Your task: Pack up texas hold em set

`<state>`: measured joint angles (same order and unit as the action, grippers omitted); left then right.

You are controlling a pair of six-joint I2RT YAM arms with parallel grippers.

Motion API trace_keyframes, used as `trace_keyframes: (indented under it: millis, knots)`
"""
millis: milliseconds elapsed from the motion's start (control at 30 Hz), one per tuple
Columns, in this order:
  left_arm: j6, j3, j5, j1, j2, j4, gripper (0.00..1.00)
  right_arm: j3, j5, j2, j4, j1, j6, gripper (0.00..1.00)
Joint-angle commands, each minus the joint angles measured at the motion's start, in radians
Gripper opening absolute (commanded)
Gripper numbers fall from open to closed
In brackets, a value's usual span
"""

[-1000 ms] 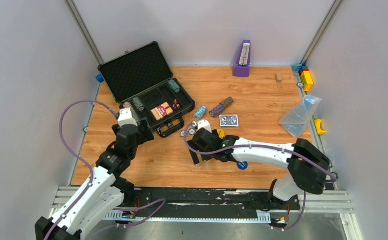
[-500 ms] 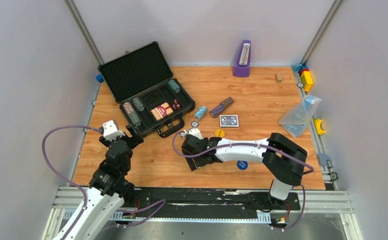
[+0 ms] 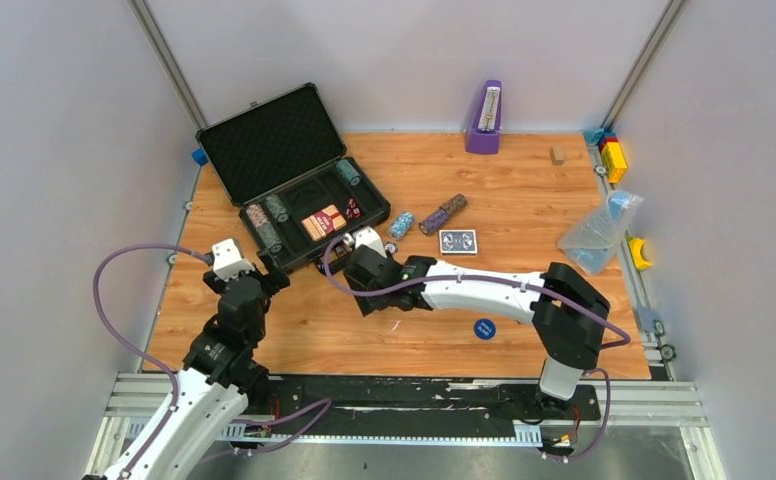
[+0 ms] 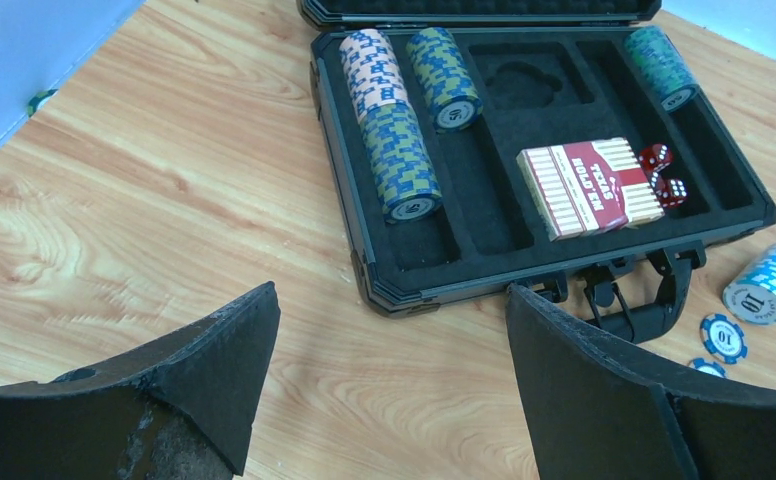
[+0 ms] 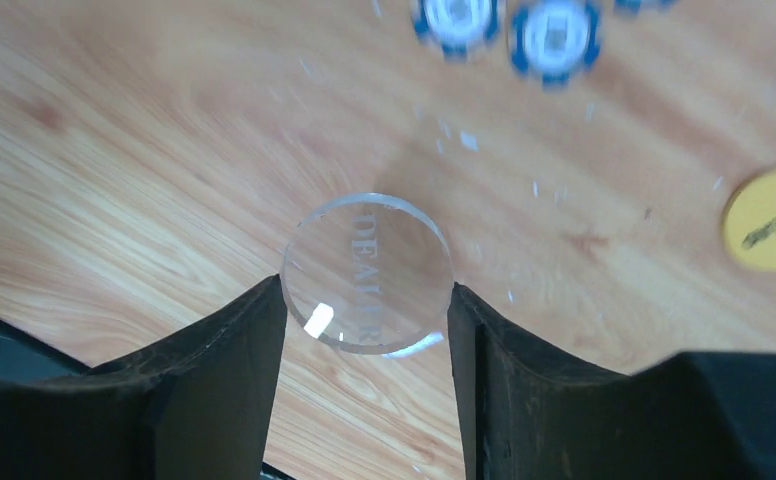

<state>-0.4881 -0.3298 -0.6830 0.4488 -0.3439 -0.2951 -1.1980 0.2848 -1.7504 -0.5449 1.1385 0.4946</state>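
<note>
The open dark grey briefcase [image 3: 264, 150] sits at the back left. In the left wrist view its foam tray [image 4: 564, 270] holds striped chip rolls [image 4: 389, 130], a red card deck [image 4: 589, 187] and red dice [image 4: 664, 175]. My right gripper [image 5: 367, 300] is shut on a clear round dealer button [image 5: 367, 272], above the wood near the case handle [image 3: 339, 262]. My left gripper [image 4: 392, 350] is open and empty, just short of the case's front left corner. A light blue chip roll [image 3: 401, 224], a purple roll [image 3: 442, 213] and a blue card deck [image 3: 457, 241] lie right of the case.
Loose blue chips [image 5: 554, 35] and a yellow button [image 5: 772, 232] lie near my right gripper. A blue button [image 3: 483, 328] lies in front. A purple metronome [image 3: 483, 118] stands at the back. A plastic bag [image 3: 599, 232] and toy blocks [image 3: 612, 152] sit at the right edge.
My right gripper has moved left and back toward the case handle. My left arm pulled back from the case, then held about still.
</note>
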Motion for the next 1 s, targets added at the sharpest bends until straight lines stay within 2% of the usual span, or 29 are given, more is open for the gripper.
trace_keyframes:
  millis: [0,133,233,433,567,733,967]
  knots:
    - [-0.016,-0.001,-0.028,-0.005,-0.013,0.033,0.91,-0.225,0.103,0.056,0.036,-0.007,-0.103,0.35]
    - [-0.016,0.003,-0.031,-0.005,-0.002,0.034,0.91,-0.446,0.158,0.023,0.053,-0.027,-0.189,0.33]
    - [-0.017,0.007,-0.034,-0.005,0.006,0.036,0.91,-0.564,0.233,-0.023,0.168,-0.033,-0.285,0.28]
    - [-0.02,0.008,-0.039,-0.005,0.009,0.035,0.91,-0.585,0.329,-0.124,0.622,-0.058,-0.448,0.23]
    - [-0.023,0.009,-0.042,-0.005,0.013,0.031,0.91,-0.63,0.315,-0.186,0.725,-0.065,-0.488,0.21]
    - [-0.021,0.01,-0.035,-0.005,0.011,0.039,0.9,-0.615,0.279,-0.206,0.784,-0.069,-0.516,0.18]
    - [-0.023,0.01,-0.033,-0.005,0.011,0.04,0.9,-0.68,0.091,-0.301,0.652,-0.117,-0.412,0.16]
